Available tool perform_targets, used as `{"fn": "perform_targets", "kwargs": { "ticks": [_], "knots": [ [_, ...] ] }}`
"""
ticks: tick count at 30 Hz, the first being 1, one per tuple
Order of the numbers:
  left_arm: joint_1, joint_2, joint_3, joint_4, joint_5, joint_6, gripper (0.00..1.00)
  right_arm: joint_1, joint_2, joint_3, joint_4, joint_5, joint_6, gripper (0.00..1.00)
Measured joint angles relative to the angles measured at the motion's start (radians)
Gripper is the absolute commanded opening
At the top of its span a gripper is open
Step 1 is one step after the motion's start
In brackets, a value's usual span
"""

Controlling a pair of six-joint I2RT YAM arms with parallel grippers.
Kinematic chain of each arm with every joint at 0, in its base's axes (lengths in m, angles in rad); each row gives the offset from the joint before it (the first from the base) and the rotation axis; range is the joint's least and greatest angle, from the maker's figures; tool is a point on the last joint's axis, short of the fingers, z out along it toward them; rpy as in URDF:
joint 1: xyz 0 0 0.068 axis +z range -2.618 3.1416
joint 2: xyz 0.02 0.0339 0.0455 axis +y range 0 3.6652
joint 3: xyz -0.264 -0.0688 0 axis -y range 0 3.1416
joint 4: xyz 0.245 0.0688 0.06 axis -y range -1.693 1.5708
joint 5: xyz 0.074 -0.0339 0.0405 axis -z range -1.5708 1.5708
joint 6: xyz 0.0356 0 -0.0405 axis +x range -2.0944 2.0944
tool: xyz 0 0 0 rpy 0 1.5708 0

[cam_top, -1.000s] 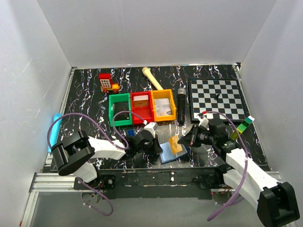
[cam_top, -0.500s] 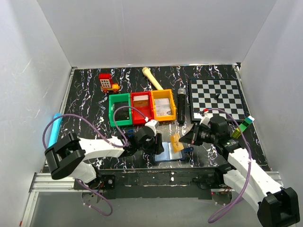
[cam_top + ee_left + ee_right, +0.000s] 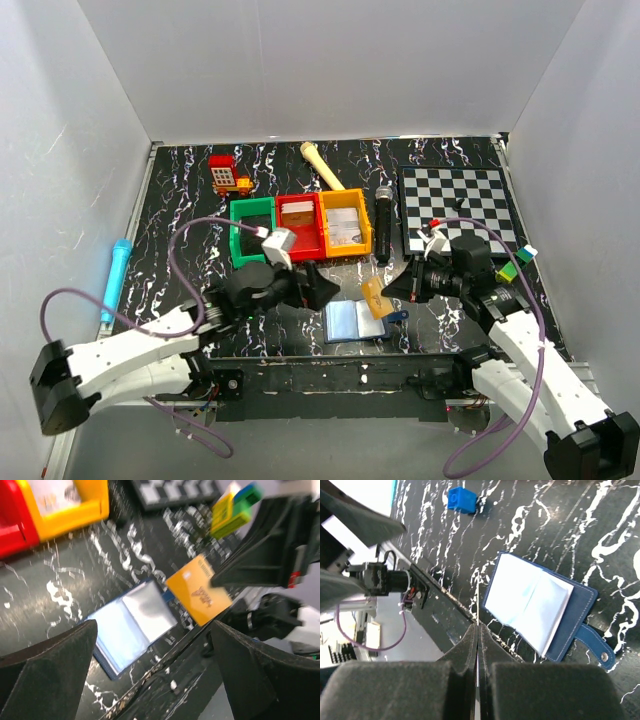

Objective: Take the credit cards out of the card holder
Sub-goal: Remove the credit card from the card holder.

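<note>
Navy card holder (image 3: 357,321) lies open on the table's near edge, between my 2 claws. My left claw (image 3: 318,288) hangs wide open and empty; my right claw (image 3: 392,292) pinches 1 orange credit card (image 3: 374,296).

Left wrist: the orange card is clear of the holder, whose faces show pale.

Right wrist: my fingers (image 3: 470,645) are pressed together, the card edge-on between them. Nothing pins the holder, so it may slide off.

Card holder (image 3: 131,625) lies open on tabletop; right tool (image 3: 220,577) pinches orange card (image 3: 199,596) beside it.
</note>
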Motion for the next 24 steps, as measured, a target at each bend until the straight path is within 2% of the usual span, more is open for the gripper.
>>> {"fn": "perform_targets", "kwargs": {
  "ticks": [4,9,17,24],
  "knots": [
    [0.100,-0.156,-0.018,0.046,0.092,0.048,0.98,0.020,0.027,0.071,-0.063,-0.053,-0.067,0.01],
    [0.216,-0.144,-0.003,0.087,0.328,0.122,0.98,0.117,0.074,0.162,-0.134,-0.100,-0.144,0.01],
    [0.224,0.050,0.043,0.144,0.721,0.205,0.95,0.251,0.187,0.303,-0.219,-0.189,-0.245,0.01],
    [0.224,0.053,0.044,0.167,0.885,0.234,0.81,0.273,0.235,0.315,-0.229,-0.245,-0.271,0.01]
  ]
}}
